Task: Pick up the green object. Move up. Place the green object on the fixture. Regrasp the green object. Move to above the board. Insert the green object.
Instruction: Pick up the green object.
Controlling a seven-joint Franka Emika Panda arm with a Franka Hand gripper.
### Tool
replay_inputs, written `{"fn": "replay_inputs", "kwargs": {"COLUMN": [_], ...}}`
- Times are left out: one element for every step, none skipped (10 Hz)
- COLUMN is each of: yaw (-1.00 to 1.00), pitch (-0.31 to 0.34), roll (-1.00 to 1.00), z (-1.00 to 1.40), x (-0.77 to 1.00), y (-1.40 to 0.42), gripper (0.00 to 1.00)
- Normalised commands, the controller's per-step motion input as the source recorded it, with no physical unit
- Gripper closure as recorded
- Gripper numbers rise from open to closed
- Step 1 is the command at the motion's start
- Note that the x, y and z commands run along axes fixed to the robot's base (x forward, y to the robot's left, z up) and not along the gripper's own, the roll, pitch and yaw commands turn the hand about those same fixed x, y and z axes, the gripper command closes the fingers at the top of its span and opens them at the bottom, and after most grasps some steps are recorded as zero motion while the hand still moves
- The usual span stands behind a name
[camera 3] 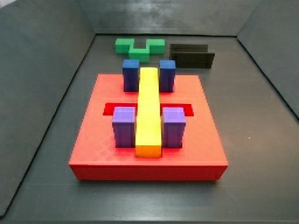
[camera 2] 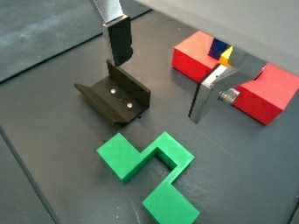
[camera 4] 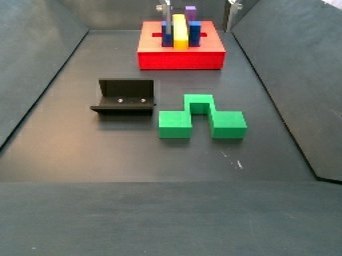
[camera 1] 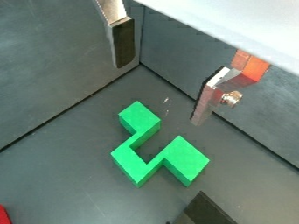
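The green object (camera 2: 149, 175) is a smooth, blocky plastic piece with a notch (lying flat on the dark floor). The gripper (camera 2: 158, 74) hangs above it, jaws wide open and holding nothing, near the black fixture (camera 2: 117, 98).

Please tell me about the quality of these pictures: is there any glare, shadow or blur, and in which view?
In both wrist views the gripper fingers appear sharp, open above the green object. In a side view the floor shows soft pale glare beside the fixture. In a side view the board is evenly lit, without hard shadows.
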Motion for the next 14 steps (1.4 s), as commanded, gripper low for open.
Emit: {"fn": "replay_inputs", "kwargs": {"yaw": [0.0,-0.05,-0.07,-0.02,0.0,0.0,0.0,-0.01,0.0,0.0,0.0,-0.04,-0.07,-0.1], "pitch": [0.0,-0.106,-0.147,-0.169,-0.157,-0.131,-0.137,-0.151,-0.156,-0.15,-0.134,-0.107,-0.081,-0.064], "roll": [0.0,-0.09,-0.18,-0.24,-0.19,-0.06,-0.01,-0.01,0.0,0.0,0.06,0.12,0.16,0.16], "z": [-0.05,-0.39,-0.41,-0.39,-0.35,-0.31,-0.43,-0.56,-0.66,-0.71,-0.71,-0.65,-0.61,-0.59], "x": [0.0,-0.05,-0.03,-0.05,-0.06,-0.11,-0.14,-0.16,-0.14,-0.06,0.0,0.0,0.0,0.0], "y": [0.0,-0.12,-0.16,-0.16,-0.21,-0.23,-0.22,-0.18,-0.1,-0.02,0.0,0.0,0.0,0.0], "gripper": [0.0,0.0,0.0,0.0,0.0,0.0,0.0,0.0,0.0,0.0,0.0,0.0,0.0,0.0]}}
